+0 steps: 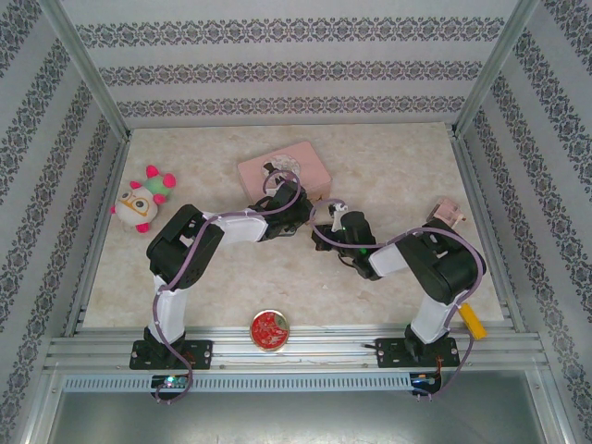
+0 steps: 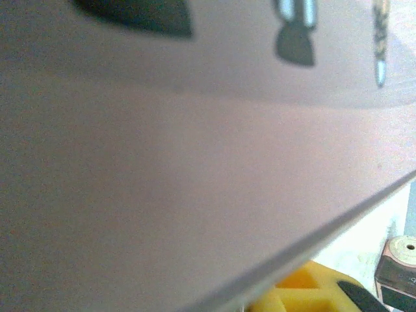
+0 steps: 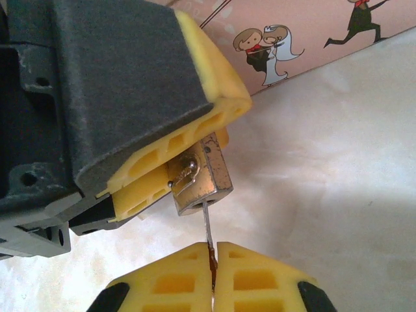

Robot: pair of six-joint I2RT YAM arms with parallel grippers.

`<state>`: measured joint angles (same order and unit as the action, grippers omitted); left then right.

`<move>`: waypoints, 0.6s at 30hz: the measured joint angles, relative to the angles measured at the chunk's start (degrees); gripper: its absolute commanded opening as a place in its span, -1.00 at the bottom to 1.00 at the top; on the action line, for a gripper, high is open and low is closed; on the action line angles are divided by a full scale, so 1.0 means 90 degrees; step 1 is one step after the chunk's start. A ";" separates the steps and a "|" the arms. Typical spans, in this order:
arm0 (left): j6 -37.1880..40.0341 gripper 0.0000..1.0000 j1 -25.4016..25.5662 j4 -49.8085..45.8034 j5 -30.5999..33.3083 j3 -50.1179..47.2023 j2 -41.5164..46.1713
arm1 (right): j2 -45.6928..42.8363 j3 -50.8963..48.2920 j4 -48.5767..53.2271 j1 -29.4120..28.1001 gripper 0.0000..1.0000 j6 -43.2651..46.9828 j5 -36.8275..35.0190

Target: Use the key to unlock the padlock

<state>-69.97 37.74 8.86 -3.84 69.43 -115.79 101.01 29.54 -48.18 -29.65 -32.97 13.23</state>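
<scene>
Left fingers clamp the padlock between their yellow pads, and the right fingers are pinched tight on the key, whose thin blade shows between them. In the right wrist view the padlock is off the tabletop, near the centre of the frame. Its long axis runs roughly 12 to 6 o'clock, tipped a little toward 11. The keyhole end faces 6 o'clock, toward the right fingers, and the top end is buried between the left pads, so the shackle cannot be made out. The key's blade lies on nearly the same line, its tip meeting the padlock's lower face at the keyhole. The upper left finger overhangs the padlock from 10 o'clock and the lower one presses its side at 8 o'clock. The pink tin stands at 1 o'clock, beyond the padlock, its side printed with cartoon figures. In the top view both arms meet mid-tabletop with the tin just past them at 12 o'clock. A plush toy sits well off at 9 o'clock, a small pink box at 3 o'clock and a red disc at 6 o'clock near the front rail. In the left wrist view the tin's side is a close pink blur.
</scene>
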 measured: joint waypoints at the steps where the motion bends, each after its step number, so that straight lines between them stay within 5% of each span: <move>1: -0.0007 -0.78 0.0000 0.0010 -0.0002 0.0000 0.0000 | 0.0000 0.0000 0.0000 0.0022 -0.92 0.0000 0.0049; 18: -0.0061 -0.81 0.0000 0.0070 -0.0197 0.0015 -0.0005 | -0.0002 0.0216 0.0109 0.0534 -0.87 0.0170 0.1117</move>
<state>-70.52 37.74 9.50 -5.61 69.56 -115.83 100.99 31.48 -47.20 -24.84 -31.44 23.29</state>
